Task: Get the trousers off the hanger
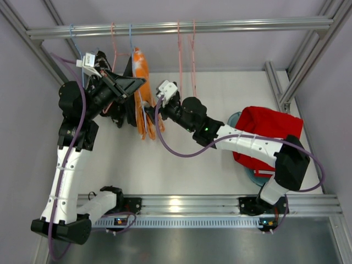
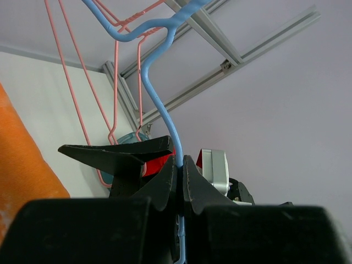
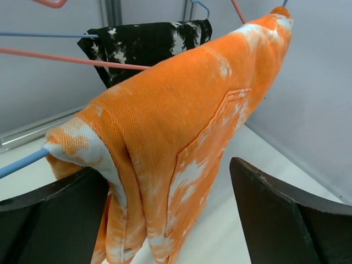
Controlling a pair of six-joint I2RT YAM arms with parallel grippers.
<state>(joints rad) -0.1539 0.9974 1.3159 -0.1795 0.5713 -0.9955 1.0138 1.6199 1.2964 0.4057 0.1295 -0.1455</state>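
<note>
My left gripper (image 2: 180, 166) is clenched on the wire of the blue hanger (image 2: 158, 104), its fingers (image 2: 165, 184) pinched together a little below the twisted neck. My right gripper (image 3: 165, 181) is spread wide. In its wrist view one finger sits at 8 o'clock and the other at 4 o'clock, with the orange trousers (image 3: 181, 121) between them. I cannot tell whether either finger touches the cloth.

Those trousers are folded over a blue bar (image 3: 22, 162) that pokes out from under the fold at 9 o'clock. Seen from above, they hang at 11 o'clock over the table (image 1: 181, 165), with my left gripper at their 9 o'clock and my right at their 4 o'clock.

The red trousers (image 1: 268, 129) are on no hanger. They lie heaped on a teal dish (image 1: 235, 117) at 3 o'clock, partly under my right arm.

Behind the orange pair, a black-and-white cloth (image 3: 148, 38) is draped over another hanger. Farthest off, at 12 o'clock, pink hangers (image 1: 180, 55) hook over the rail (image 1: 247, 24).
</note>
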